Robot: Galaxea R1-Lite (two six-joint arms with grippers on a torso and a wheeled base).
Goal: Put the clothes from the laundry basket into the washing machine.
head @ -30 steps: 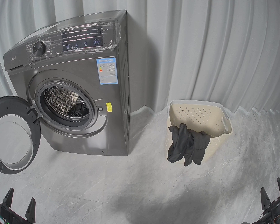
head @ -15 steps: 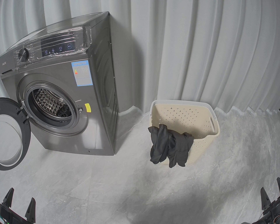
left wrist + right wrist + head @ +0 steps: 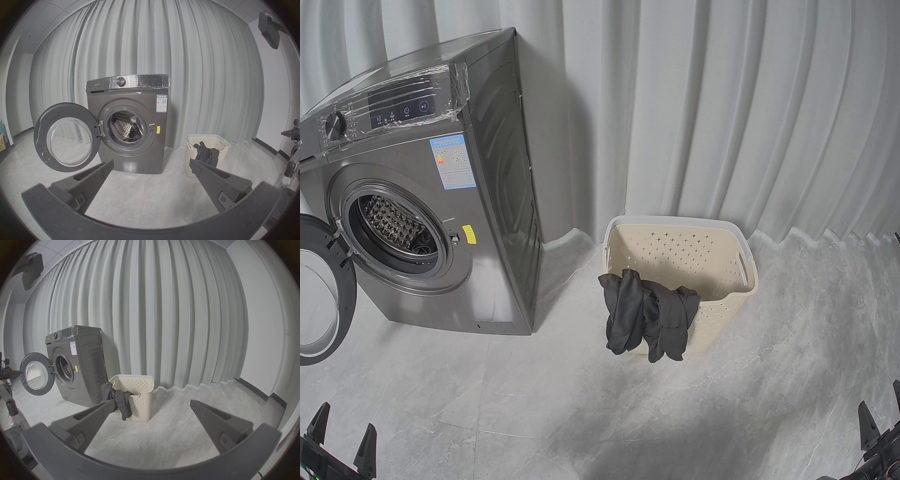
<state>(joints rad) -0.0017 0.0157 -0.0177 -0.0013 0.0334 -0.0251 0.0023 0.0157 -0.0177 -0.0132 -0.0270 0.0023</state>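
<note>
Pleated white curtains [image 3: 706,112], marbled grey floor [image 3: 550,387]. Well beyond our fingers [image 3: 90,413], limp dark clothes [image 3: 647,312] drape the perforated cream laundry basket [image 3: 675,250]. Our left gripper [image 3: 150,164] and right gripper [image 3: 152,403] gape wide, empty.

A staged laundry room: a grey front-loading washing machine [image 3: 425,187] stands on a marble-look floor [image 3: 737,387], with white curtains [image 3: 706,106] behind.
</note>
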